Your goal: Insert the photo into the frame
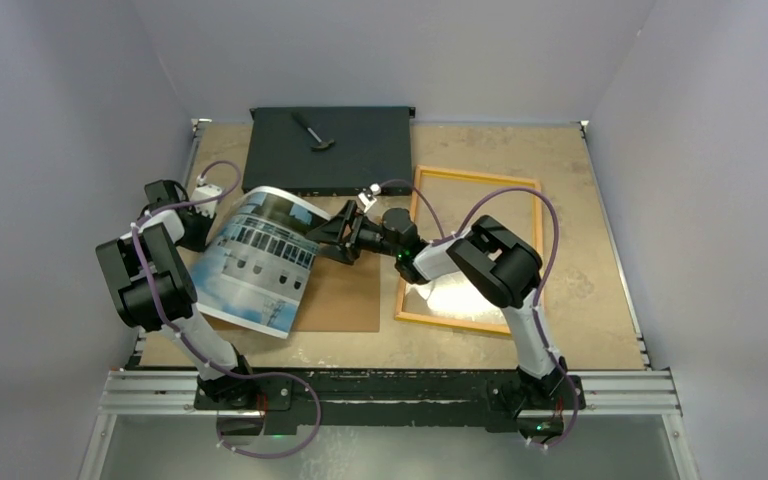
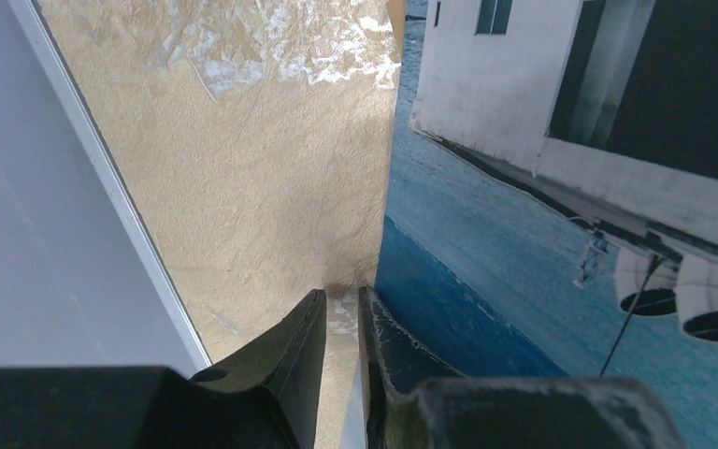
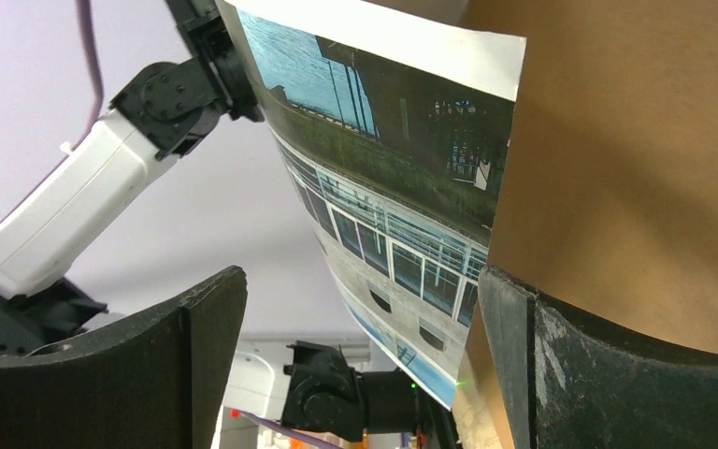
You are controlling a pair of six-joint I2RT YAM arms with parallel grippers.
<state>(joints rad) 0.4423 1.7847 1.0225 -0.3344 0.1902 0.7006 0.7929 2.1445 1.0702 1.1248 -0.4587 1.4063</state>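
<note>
The photo (image 1: pixel 260 265), a print of a pale building under blue sky, stands curled up off the table at the left. My left gripper (image 1: pixel 203 222) is at its left edge. In the left wrist view the left gripper (image 2: pixel 341 297) has its fingers nearly together, with the photo (image 2: pixel 542 234) running in between them by its thin white edge. My right gripper (image 1: pixel 322 240) is open at the photo's right edge. In the right wrist view the right gripper (image 3: pixel 360 276) has the photo (image 3: pixel 402 187) hanging ahead between its spread fingers. The orange frame (image 1: pixel 475 176) lies flat to the right.
A brown backing board (image 1: pixel 345 300) lies partly under the photo and fills the right of the right wrist view (image 3: pixel 636 187). A flat black box (image 1: pixel 350 155) with a small dark tool (image 1: pixel 312 132) on it sits at the back. Grey walls close in the tan table (image 1: pixel 580 200).
</note>
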